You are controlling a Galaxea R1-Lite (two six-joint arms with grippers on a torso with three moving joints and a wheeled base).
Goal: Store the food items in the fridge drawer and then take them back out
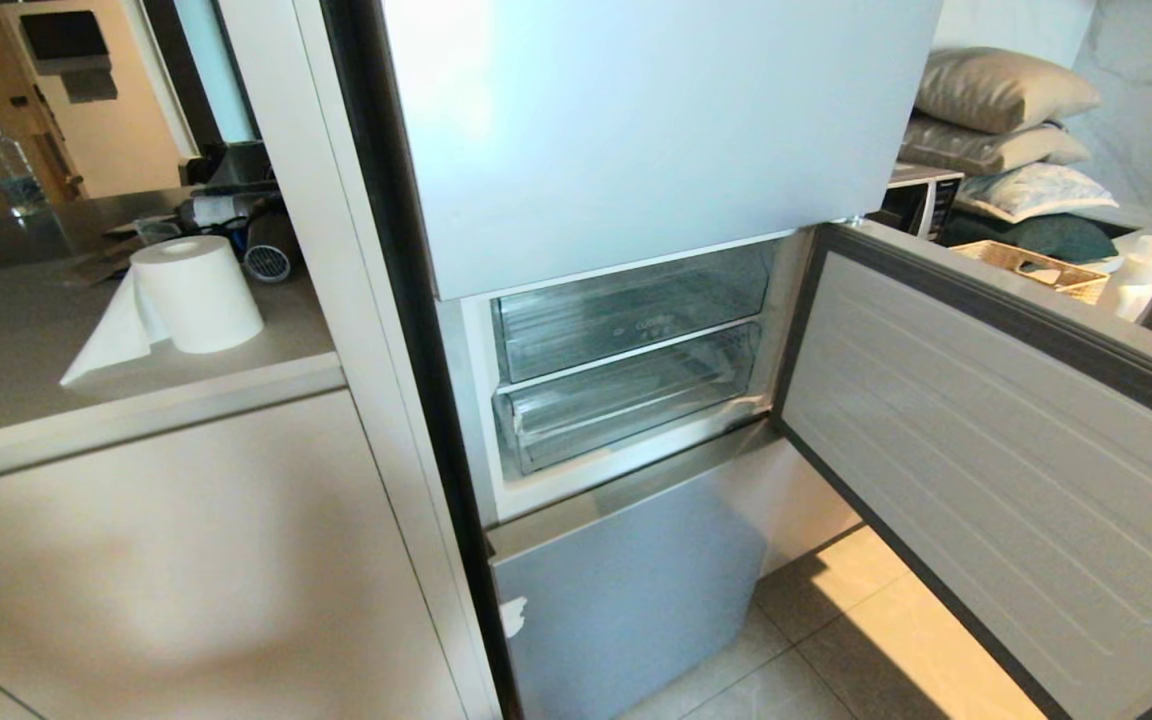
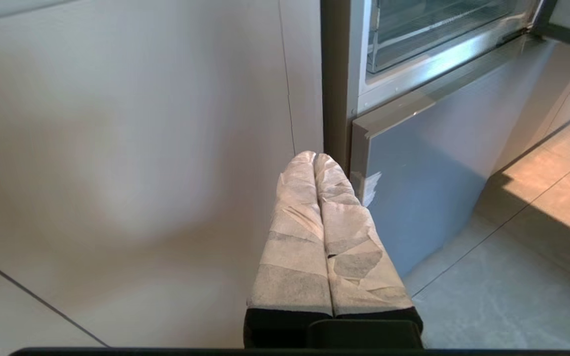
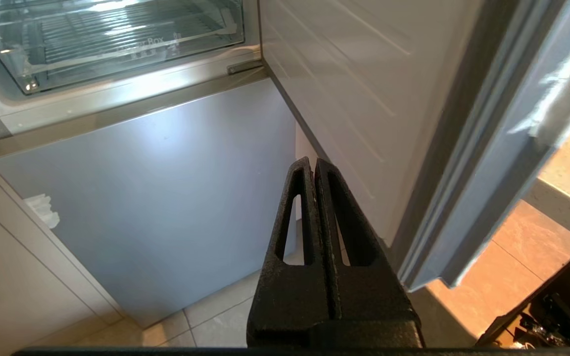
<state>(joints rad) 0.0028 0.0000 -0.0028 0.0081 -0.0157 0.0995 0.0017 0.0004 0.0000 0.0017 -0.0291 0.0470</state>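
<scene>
The fridge's middle compartment stands open with two clear drawers pushed in. The lower, plain-fronted one is the fridge drawer (image 1: 626, 400); it looks empty. Above it sits a taller clear drawer (image 1: 636, 315) with white lettering. The food items are out of view. My left gripper (image 2: 313, 157), its fingers wrapped in white tape, is shut on nothing, low in front of the cabinet panel left of the fridge. My right gripper (image 3: 313, 163), black, is shut and empty, below the open compartment and beside the swung-out door. Neither gripper shows in the head view.
The open fridge door (image 1: 986, 450) juts out on the right. A shut grey lower door (image 1: 626, 600) sits under the compartment. A paper towel roll (image 1: 194, 293) and a water bottle (image 1: 8, 170) stand on the left counter. A wicker basket (image 1: 1031, 265) lies behind the door.
</scene>
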